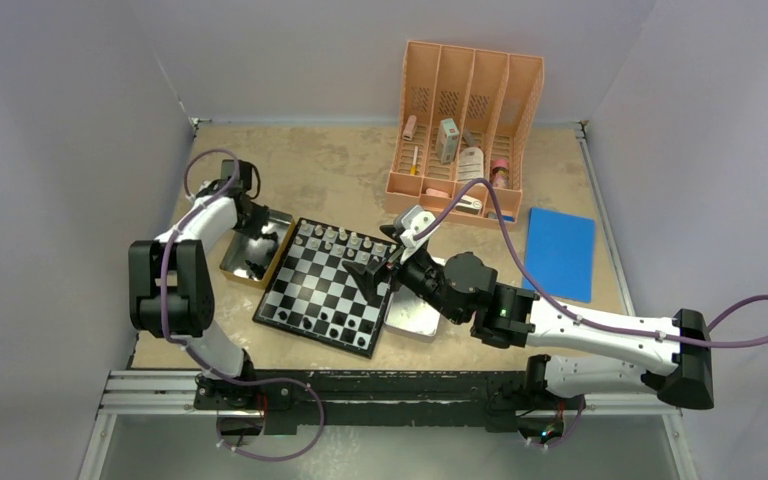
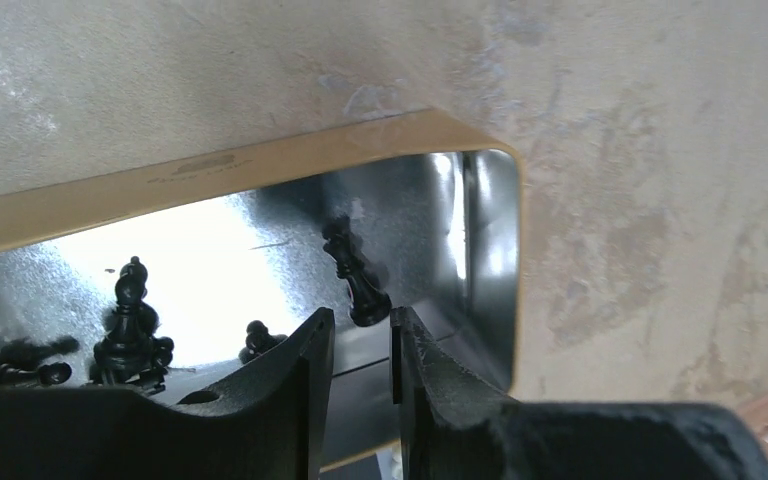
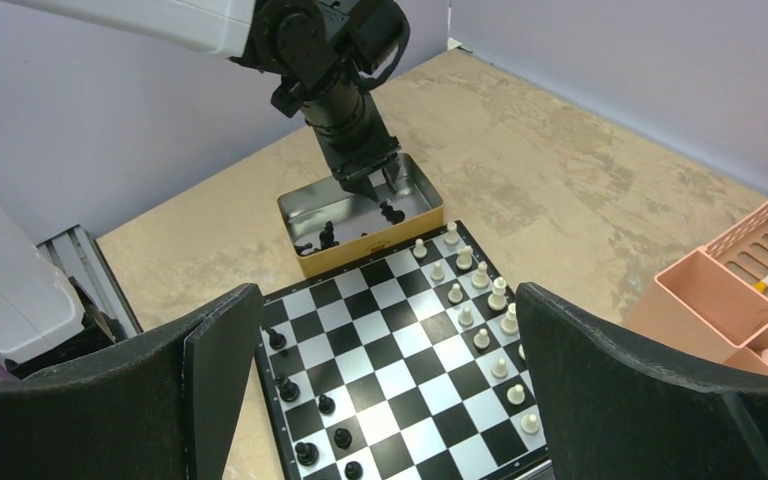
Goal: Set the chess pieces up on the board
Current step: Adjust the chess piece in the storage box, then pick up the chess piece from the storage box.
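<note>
Silvery-white chess pieces (image 3: 465,258) edge the glossy checkered board (image 3: 400,370); right pincer (image 3: 388,300) gapes wide above it, empty; left pincer (image 2: 362,318), narrowly parted, at a tilted black piece (image 2: 352,268) in a shiny tin (image 3: 360,255); grip unclear.

Tan, mottled, scuffed table (image 1: 340,170). Straight below the right claw (image 1: 375,268): board (image 1: 322,292), flat on the table, turned at an angle. On the wrist side of that claw, tucked against the board's right edge: plain silver tray (image 1: 415,318). Below the left claw (image 1: 258,238): gold-walled tin (image 1: 230,262), just beside the board's far-left edge. Beyond the right claw, toward the back wall: peach slotted organizer (image 1: 430,70), standing on the table. Well to the right of the right claw, near the organizer: flat blue pad (image 1: 560,253).
</note>
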Robot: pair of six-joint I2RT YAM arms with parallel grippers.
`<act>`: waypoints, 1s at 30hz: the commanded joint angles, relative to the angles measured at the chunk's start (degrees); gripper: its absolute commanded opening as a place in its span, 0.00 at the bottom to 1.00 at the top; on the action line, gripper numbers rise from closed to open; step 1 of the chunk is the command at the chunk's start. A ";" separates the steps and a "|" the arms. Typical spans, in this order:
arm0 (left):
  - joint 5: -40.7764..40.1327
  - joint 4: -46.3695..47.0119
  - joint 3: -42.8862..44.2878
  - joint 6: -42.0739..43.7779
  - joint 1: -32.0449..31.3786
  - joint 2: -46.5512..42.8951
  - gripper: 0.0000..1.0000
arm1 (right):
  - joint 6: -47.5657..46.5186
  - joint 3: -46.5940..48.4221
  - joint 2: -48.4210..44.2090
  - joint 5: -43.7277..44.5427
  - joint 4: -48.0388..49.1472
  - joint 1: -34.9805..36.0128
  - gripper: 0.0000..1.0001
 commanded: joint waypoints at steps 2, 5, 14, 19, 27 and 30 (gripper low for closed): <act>-0.83 2.44 -1.58 0.06 0.15 -4.10 0.27 | -0.44 2.34 0.16 -0.92 2.99 0.29 0.99; -0.52 2.17 -1.78 0.13 0.11 -3.99 0.27 | -0.12 2.35 0.10 -1.06 2.86 0.27 0.99; 0.34 4.97 -1.30 -0.08 0.19 -0.87 0.36 | -0.16 2.08 -0.83 -1.22 2.68 0.28 0.99; -0.54 4.04 1.63 0.05 0.25 1.87 0.36 | -0.99 1.91 -1.47 -0.65 2.65 0.25 0.99; -0.62 2.70 3.54 -3.02 0.21 3.79 0.36 | -1.99 1.92 -0.57 -1.44 2.60 0.30 0.99; -0.69 2.50 4.02 -3.21 0.18 4.34 0.36 | -2.05 1.22 -0.75 -1.23 3.20 0.27 0.99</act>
